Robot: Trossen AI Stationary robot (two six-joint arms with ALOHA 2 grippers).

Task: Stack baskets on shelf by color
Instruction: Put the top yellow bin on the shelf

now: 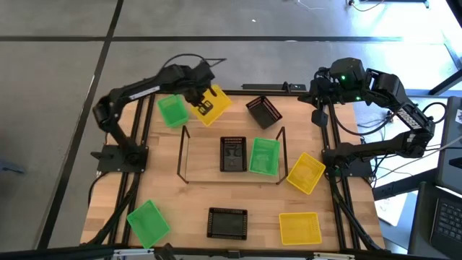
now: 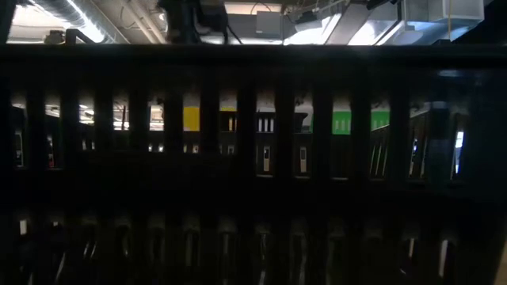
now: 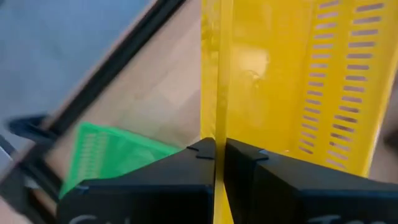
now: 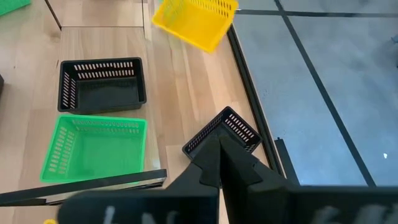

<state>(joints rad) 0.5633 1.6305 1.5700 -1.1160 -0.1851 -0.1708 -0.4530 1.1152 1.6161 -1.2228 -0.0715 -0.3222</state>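
The left gripper [image 1: 204, 97], jaws pinching the rim of a yellow perforated plastic basket [image 1: 211, 105] beyond the light-wood wire-ended shelf [image 1: 198, 160], is mid-pickup and likely next carries it onto that shelf, while the right gripper [image 1: 318, 96], jaws pressed together, waits behind the shelf's other end.

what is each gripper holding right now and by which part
The left gripper pinches a yellow basket by its side wall rim. The right gripper is shut, holding nothing.

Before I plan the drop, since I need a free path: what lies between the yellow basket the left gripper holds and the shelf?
In the high view, only bare tabletop separates the held yellow basket from the shelf.
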